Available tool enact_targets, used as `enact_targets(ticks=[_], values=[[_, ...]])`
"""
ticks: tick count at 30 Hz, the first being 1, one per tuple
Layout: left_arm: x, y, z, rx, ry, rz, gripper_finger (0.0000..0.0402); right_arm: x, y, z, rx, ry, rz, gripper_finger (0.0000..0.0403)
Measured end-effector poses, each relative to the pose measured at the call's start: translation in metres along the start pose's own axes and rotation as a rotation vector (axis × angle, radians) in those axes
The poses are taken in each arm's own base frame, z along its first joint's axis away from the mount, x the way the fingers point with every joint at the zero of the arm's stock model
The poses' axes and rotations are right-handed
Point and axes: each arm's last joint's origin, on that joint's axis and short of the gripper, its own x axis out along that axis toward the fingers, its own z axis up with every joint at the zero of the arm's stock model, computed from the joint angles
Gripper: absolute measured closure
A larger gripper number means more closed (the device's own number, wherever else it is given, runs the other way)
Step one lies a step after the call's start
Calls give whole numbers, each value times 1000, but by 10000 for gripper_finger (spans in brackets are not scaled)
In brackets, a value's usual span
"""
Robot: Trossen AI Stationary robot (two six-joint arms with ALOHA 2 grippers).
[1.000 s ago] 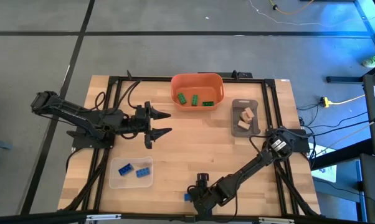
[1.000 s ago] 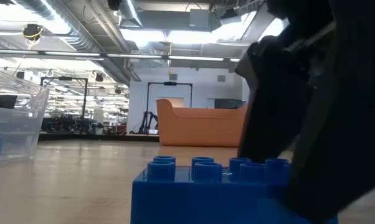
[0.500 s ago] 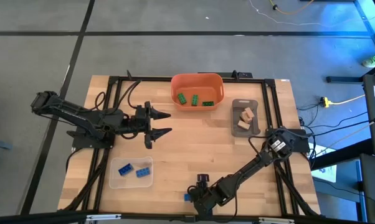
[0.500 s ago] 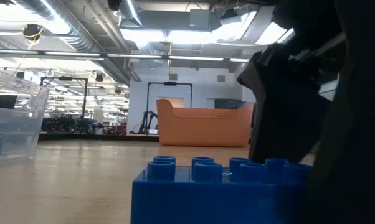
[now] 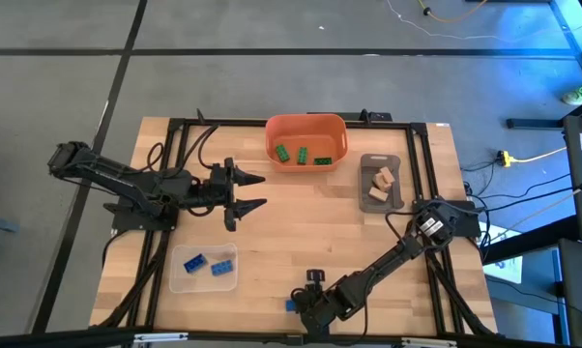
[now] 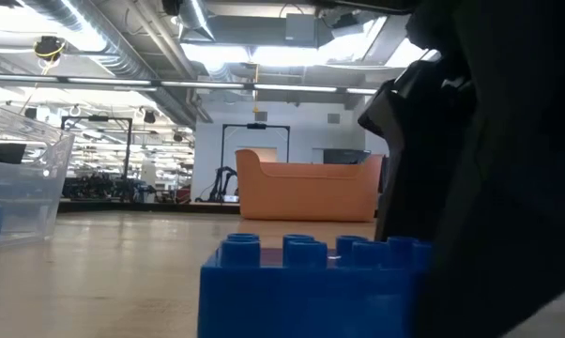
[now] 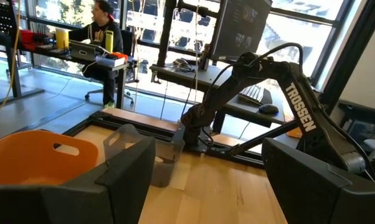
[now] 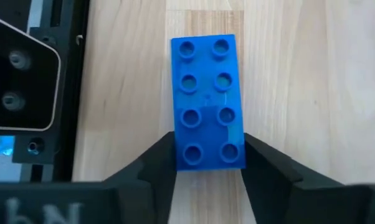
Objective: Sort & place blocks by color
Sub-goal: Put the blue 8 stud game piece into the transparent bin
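A blue studded block (image 8: pixel 207 93) lies at the table's near edge (image 5: pixel 290 305) and fills the foreground of the low view (image 6: pixel 311 286). My right gripper (image 8: pixel 207 149) comes down over it (image 5: pixel 301 304) and is shut on one end. My left gripper (image 5: pixel 251 191) hovers open over the table's left middle, touching nothing (image 7: pixel 206 180). Two blue blocks (image 5: pixel 205 264) lie in a clear tray. Green blocks (image 5: pixel 301 155) sit in the orange bowl, and tan blocks (image 5: pixel 381 182) lie in the grey tray. My right gripper pinches the blue block between its two fingers at one short end (image 8: pixel 209 152), one finger (image 8: pixel 162 158) on each long side. The fingers come from above, pointing down, and lie across the block. The block lies studs up and level; it seems to rest on the table.
The orange bowl (image 5: pixel 306 138) stands at the far edge, the grey tray (image 5: pixel 380 164) to its right, and the clear tray (image 5: pixel 204 278) near left. A black frame (image 8: pixel 25 87) runs close beside the blue block. Bare wood lies in the table's middle.
In the low view my right gripper has sunk and closed in over the blue block's right end, covering more of it. The block's studs have shifted a little, so it has turned slightly on the spot.
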Motion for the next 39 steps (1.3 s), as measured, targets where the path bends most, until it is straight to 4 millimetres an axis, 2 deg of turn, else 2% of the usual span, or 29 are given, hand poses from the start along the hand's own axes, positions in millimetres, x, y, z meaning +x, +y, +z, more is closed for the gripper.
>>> enact_targets(ticks=[2,6,13,15,21,26,29,34,39], values=[[0,0,0,0,0,0,116,0,0,0,-2,2,-2,262],[0,0,0,0,0,0,116,-4,-2,-1,-10,29,-15,261],[0,1,0,0,-6,30,116,-23,-18,-18,-92,239,-154,261],[0,1,0,0,-9,45,116,-25,-21,-21,-101,254,-161,261],[0,1,0,0,-10,49,116,-46,-42,-41,5,258,-93,261],[0,0,0,-9,-5,6,116,-82,-66,-48,173,132,-29,261],[0,-1,1,-14,-2,-31,116,-101,-80,-46,269,-5,19,261],[0,-2,0,-36,4,-52,116,-128,-103,-27,388,-260,56,261],[0,-2,0,-32,4,-53,116,-145,-125,7,410,-426,54,261]])
